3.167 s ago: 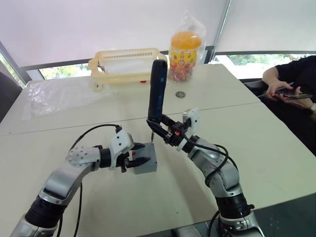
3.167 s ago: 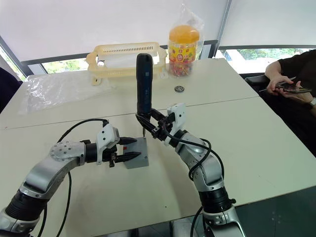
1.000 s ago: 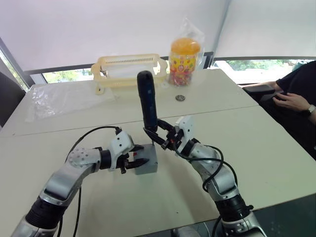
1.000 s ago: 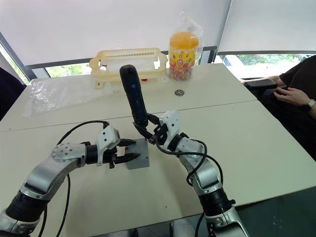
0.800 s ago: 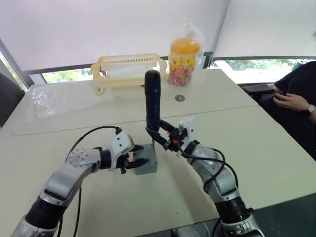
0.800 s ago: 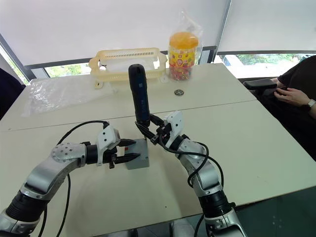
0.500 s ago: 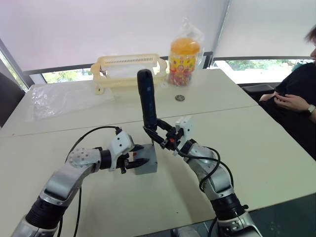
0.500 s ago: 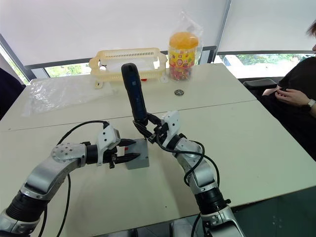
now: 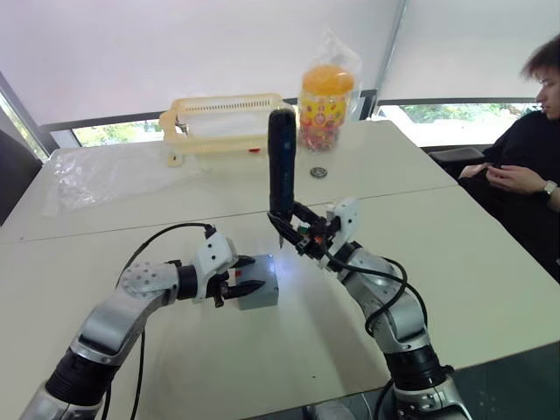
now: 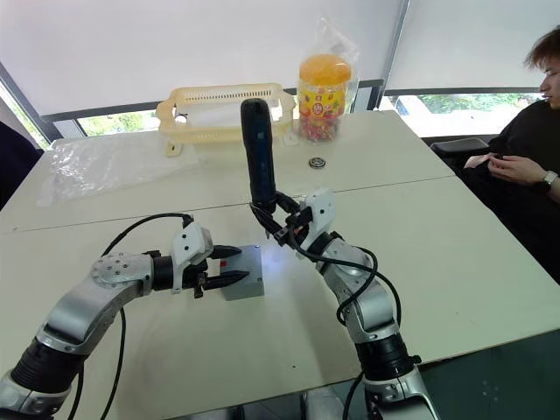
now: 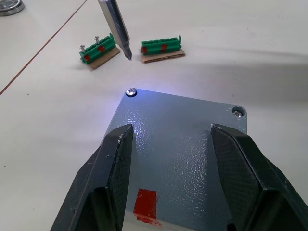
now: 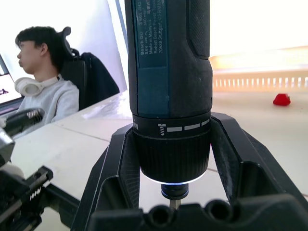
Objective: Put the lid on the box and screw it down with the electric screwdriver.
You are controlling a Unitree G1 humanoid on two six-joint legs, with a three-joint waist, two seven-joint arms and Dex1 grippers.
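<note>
The right gripper (image 9: 300,234) clamps the electric screwdriver (image 9: 281,162) upright, its bit just above the lid's (image 11: 183,159) lit corner; the left gripper (image 10: 226,266) pinches the box (image 10: 251,282) on the counter (image 9: 490,262), the lid hiding the box's hollow.

Silver two-armed robot with black grippers

Each arm is built of rounded silver-grey shells joined by black ribbed collars, with loose black cables looping beside the forearms. A white block sits just behind the left gripper (image 9: 248,274) and the right gripper (image 9: 293,234). The fingers (image 11: 114,168) are matt black, wedge-shaped and faceted, tapering to narrow tips. A small red mark shows just behind the right gripper's fingers.
</note>
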